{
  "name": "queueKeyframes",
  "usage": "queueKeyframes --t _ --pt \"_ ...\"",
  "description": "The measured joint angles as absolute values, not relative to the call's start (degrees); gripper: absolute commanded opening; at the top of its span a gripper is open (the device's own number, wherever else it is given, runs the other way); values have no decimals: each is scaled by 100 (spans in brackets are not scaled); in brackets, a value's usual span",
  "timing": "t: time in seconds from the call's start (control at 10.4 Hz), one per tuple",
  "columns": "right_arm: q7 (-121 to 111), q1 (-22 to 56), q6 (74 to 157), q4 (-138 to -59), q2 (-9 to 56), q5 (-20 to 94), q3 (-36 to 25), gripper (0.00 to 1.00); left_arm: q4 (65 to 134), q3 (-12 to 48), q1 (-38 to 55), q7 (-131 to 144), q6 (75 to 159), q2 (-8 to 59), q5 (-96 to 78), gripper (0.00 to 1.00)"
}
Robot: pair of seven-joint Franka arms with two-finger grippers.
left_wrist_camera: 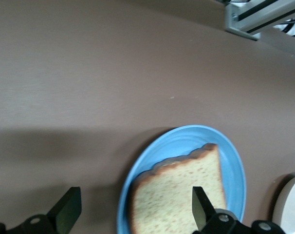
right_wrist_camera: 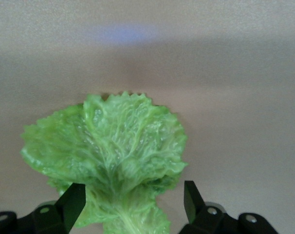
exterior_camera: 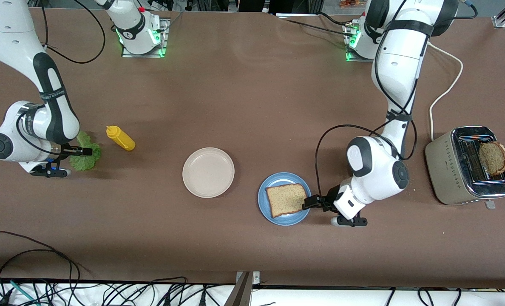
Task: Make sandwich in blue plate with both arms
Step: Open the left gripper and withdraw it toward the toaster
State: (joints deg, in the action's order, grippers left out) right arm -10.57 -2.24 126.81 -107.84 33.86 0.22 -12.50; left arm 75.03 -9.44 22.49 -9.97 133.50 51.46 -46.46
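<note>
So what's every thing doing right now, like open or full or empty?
Blue plate: holds one bread slice, flat.
Pink plate: empty.
Toaster: one bread slice sticking out of a slot.
Lettuce: flat on the table, not gripped.
Mustard bottle: lying on its side.
Left pincer: open, at the blue plate's edge.
Right pincer: open, over the lettuce.

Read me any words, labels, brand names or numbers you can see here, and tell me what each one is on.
None can be read.
Right arm: lettering on the black band, too small to read.
Toaster, yellow bottle, blue plate: no text visible.
</note>
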Motion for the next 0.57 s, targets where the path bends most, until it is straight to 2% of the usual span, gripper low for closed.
queueKeyframes --t 0.19,0.29,0.57 --pt "-1055 -253 12697 -10784 3386 27 -1250 3 7486 -1261 2223 -1049 12771 5071 -4644 100" --pt "-1055 -263 12705 -10784 3386 28 -1250 0 7470 -1346 2134 -1068 12508 4986 -4458 100" --pt "-1055 -266 12709 -10784 3369 28 -1249 0 7461 -1172 1479 -1087 11710 4609 -3666 100"
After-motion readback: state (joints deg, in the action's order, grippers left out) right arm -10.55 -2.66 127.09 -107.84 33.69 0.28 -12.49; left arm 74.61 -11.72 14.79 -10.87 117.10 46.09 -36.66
